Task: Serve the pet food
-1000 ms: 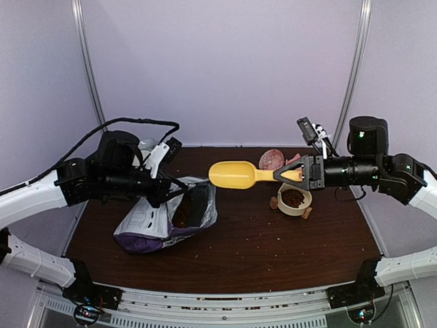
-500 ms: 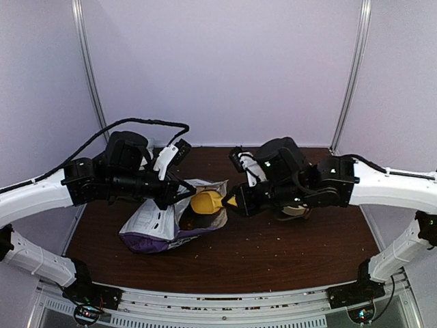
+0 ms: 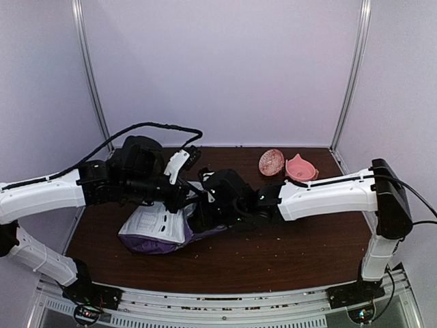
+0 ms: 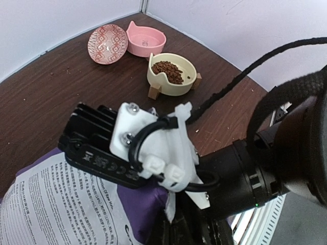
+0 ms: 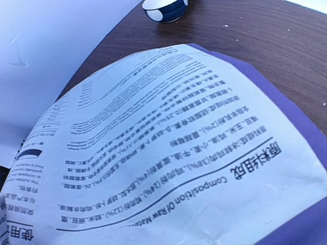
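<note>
Scooping step, I judge: right pincer (image 3: 203, 213) buried in mouth of crumpled purple-and-white printed bag (image 3: 151, 229), left pincer (image 3: 179, 198) at its rim, both grips cannot tell. Some dark-brown kibble pellets (image 4: 168, 72) lie in cream plastic bowl (image 4: 173, 91), 3 o'clock of bag on brown desk (image 3: 287, 246). Next: draw out level, carry to bowl

Nearly all I see is the white-and-purple printed plastic bag (image 5: 153, 143), close up, bulging, its black text upside down. Dark brown wooden table (image 5: 265, 41) lies behind it. Small blue-and-white round bowl (image 5: 164, 9) sits at top edge, cut off. Pale wall (image 5: 46, 46) on left.
</note>
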